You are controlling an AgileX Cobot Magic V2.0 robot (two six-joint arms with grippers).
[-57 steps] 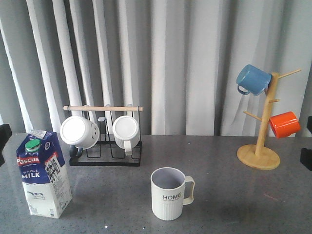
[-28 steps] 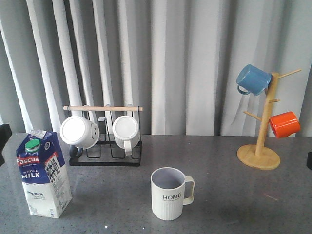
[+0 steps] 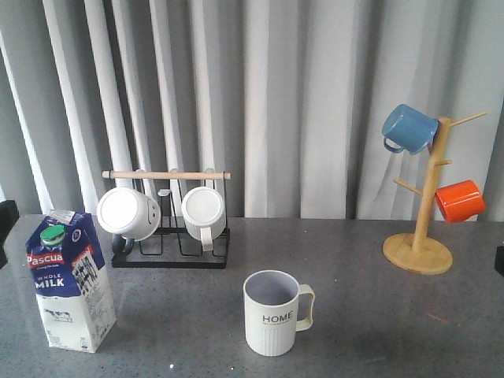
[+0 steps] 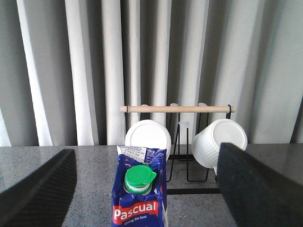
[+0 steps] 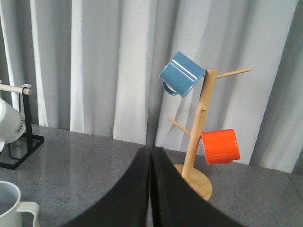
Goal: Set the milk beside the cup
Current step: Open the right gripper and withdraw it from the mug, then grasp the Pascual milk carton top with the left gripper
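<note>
The milk (image 3: pixel 69 279), a blue-and-white carton with a green cap, stands upright at the front left of the grey table. The cup (image 3: pixel 272 313), a ribbed pale mug printed "HOME", stands at the front middle, well to the milk's right. In the left wrist view my left gripper (image 4: pixel 147 158) is open, with its fingers (image 4: pixel 40 189) wide apart on either side of the milk (image 4: pixel 139 198) and not touching it. My right gripper (image 5: pixel 151 158) is shut and empty, above the table to the right of the cup (image 5: pixel 12 208).
A black wire rack (image 3: pixel 169 253) with a wooden bar holds two white mugs behind the milk. A wooden mug tree (image 3: pixel 421 236) at the back right carries a blue mug (image 3: pixel 409 128) and an orange mug (image 3: pixel 459 201). Curtains hang behind the table.
The dark part of my right arm at the right edge of the front view has drawn back almost out of view. The milk and the cup have not moved.
</note>
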